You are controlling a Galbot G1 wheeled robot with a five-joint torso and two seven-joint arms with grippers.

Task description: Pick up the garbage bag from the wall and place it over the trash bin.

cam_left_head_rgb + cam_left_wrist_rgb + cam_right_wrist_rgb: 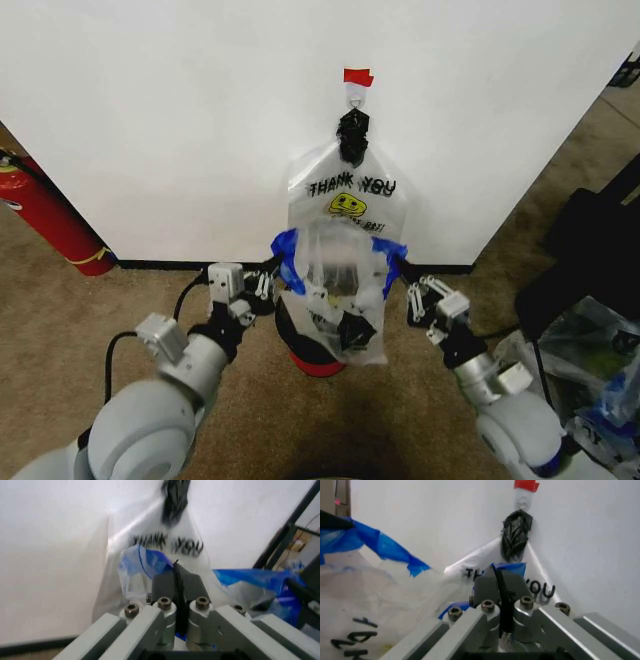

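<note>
The garbage bag (335, 300), clear with blue patches, hangs stretched between my two grippers in front of the wall (180, 120). My left gripper (272, 283) is shut on its left blue edge and my right gripper (408, 290) is shut on its right edge. Through the bag I see the trash bin (318, 365), with its red base on the floor below. In the left wrist view the gripper (176, 579) pinches blue plastic (145, 562). The right wrist view shows the right gripper (498, 581) closed on the bag's blue edge.
A whitish "THANK YOU" bag (347, 205) hangs from a hook (357, 95) under red tape (357, 75), right behind the clear bag. A red fire extinguisher (50, 215) leans at the left. Black gear (590, 250) and more plastic bags (590, 350) crowd the right.
</note>
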